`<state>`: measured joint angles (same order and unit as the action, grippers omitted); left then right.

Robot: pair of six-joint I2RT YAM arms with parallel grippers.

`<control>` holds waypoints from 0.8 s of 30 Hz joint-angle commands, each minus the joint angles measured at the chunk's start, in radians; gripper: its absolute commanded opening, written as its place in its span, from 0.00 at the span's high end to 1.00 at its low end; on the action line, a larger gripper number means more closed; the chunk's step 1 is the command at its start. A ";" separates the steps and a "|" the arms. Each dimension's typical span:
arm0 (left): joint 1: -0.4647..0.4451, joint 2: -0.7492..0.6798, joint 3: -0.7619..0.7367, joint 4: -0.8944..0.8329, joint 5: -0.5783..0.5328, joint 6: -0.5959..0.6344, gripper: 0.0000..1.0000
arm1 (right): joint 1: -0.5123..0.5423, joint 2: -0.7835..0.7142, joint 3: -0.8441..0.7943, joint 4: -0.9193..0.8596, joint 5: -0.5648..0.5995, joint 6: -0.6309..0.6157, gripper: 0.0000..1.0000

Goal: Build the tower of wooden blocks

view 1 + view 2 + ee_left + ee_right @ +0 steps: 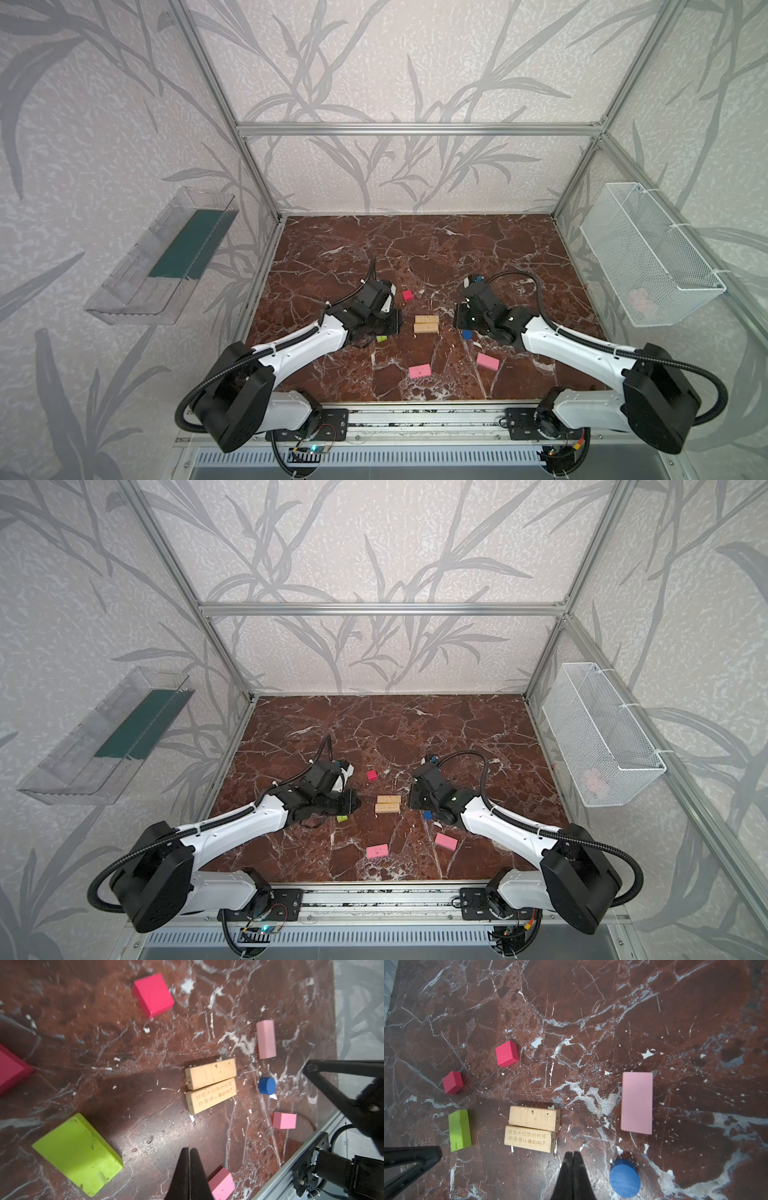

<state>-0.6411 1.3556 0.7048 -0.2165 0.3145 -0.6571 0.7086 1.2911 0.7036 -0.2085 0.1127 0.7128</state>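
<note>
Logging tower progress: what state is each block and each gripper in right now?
Tan bars: flat, side by side, touching.
Pink bars: three, flat, scattered, unstacked.
Green bar: flat, loose.
Red cubes: two, loose, apart.
Blue disc: flat, loose.
Left gripper: shut, empty.
Right gripper: shut, empty.
</note>
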 commanded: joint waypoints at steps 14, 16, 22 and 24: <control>-0.032 0.235 0.070 0.069 0.033 -0.067 1.00 | -0.061 -0.106 -0.093 0.090 -0.068 -0.018 1.00; -0.032 0.250 0.077 0.071 0.021 -0.067 1.00 | -0.064 -0.117 -0.101 0.090 -0.064 -0.017 1.00; -0.033 0.301 0.109 0.077 0.023 -0.069 1.00 | -0.074 -0.133 -0.111 0.091 -0.065 -0.015 1.00; -0.032 0.310 0.111 0.087 0.020 -0.071 1.00 | -0.075 -0.134 -0.113 0.094 -0.068 -0.015 1.00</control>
<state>-0.6685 1.6489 0.7925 -0.1444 0.3416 -0.7120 0.6392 1.1763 0.5991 -0.1303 0.0463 0.7055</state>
